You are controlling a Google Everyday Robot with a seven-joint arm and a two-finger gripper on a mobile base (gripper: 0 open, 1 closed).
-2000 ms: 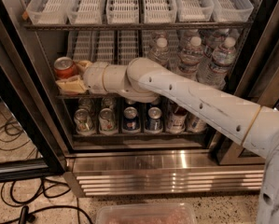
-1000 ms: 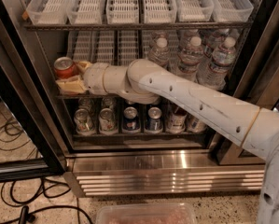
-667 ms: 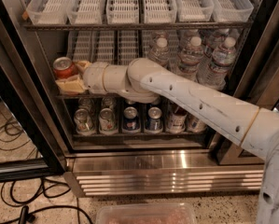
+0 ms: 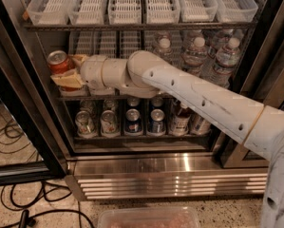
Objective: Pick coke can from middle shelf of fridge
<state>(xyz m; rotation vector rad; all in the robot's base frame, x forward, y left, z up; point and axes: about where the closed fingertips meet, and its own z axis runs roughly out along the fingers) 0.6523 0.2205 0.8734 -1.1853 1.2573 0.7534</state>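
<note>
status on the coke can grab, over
Pincer at coke can, left end of middle shelf. Water bottles well right, not in the way.

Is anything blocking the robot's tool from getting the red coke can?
No, nothing visible. The tool is right at the coke can, at the left end of the middle shelf, with a finger on each side of it.

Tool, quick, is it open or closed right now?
Tool: closed on the coke can, at the left end of the middle shelf.
</note>
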